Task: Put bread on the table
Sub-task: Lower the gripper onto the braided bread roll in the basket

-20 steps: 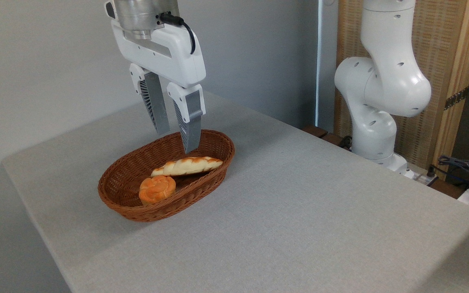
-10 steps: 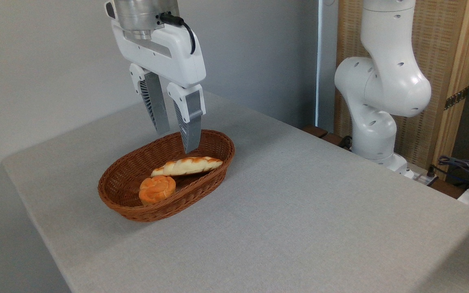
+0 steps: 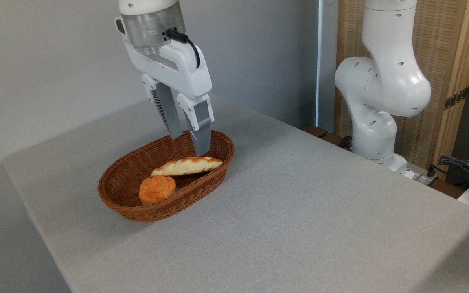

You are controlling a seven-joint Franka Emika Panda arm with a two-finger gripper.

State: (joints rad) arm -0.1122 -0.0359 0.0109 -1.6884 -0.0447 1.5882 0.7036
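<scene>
The jaws stand apart, holding nothing, and the gripper hangs over the far end of the wicker basket, just above the bread. The bread lies inside along the right wall; an orange bun sits beside it. The basket rests on the table.

The bread, a long flat braided loaf with pointed ends, pale cream with golden-brown crust patches, lay left of the frame's centre. It rested slightly tilted, its right end higher than its left, stretching roughly left to right. The worktop, a large light grey rectangle with a finely textured top and rounded corners, filled the lower frame.
</scene>
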